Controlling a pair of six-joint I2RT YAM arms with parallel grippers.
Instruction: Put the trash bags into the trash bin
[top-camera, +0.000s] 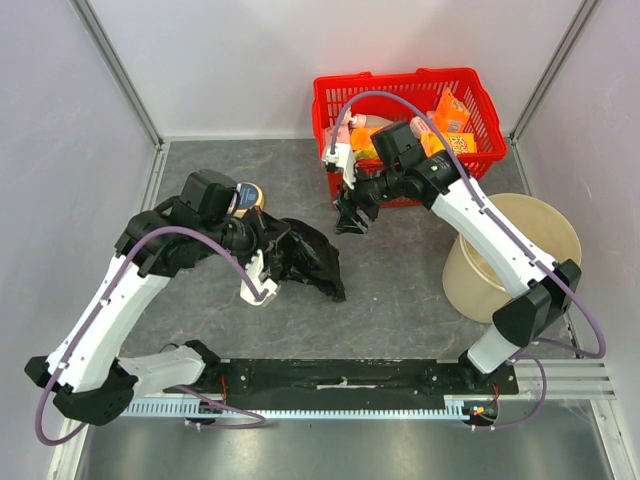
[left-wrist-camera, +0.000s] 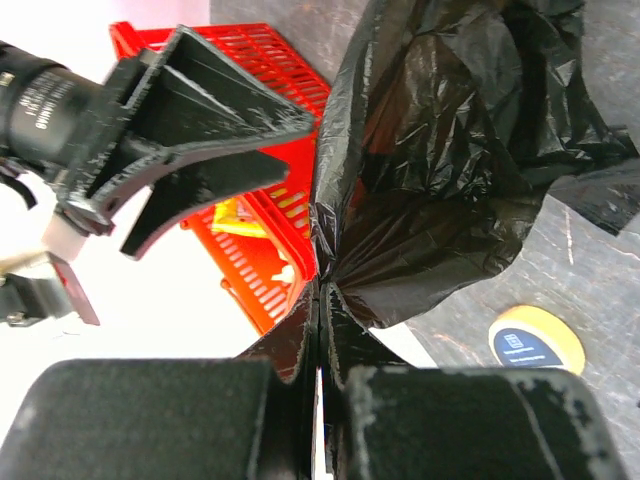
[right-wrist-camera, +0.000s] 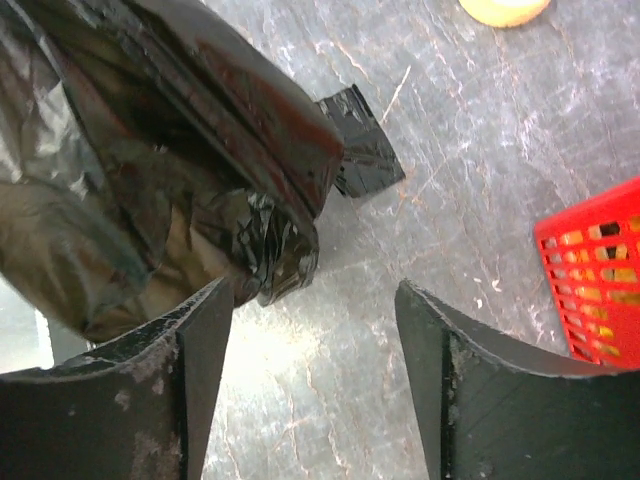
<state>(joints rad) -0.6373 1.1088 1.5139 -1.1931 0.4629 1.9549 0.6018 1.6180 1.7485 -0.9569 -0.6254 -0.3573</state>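
Note:
A crumpled black trash bag (top-camera: 308, 256) hangs from my left gripper above the grey table left of centre. My left gripper (top-camera: 263, 252) is shut on the bag's left edge; in the left wrist view the jaws (left-wrist-camera: 322, 292) pinch a gathered fold of the bag (left-wrist-camera: 450, 150). My right gripper (top-camera: 350, 216) is open and empty, just right of the bag and in front of the basket. In the right wrist view its fingers (right-wrist-camera: 312, 290) spread over bare table, with the bag (right-wrist-camera: 150, 170) to the upper left. The beige trash bin (top-camera: 535, 225) stands at the right, partly behind my right arm.
A red wire-mesh basket (top-camera: 480, 100) with orange packages stands at the back, also seen in the left wrist view (left-wrist-camera: 265, 235) and the right wrist view (right-wrist-camera: 600, 280). A jar with a yellow lid (top-camera: 252, 196) stands behind my left gripper (left-wrist-camera: 535, 340). Enclosure walls surround the table.

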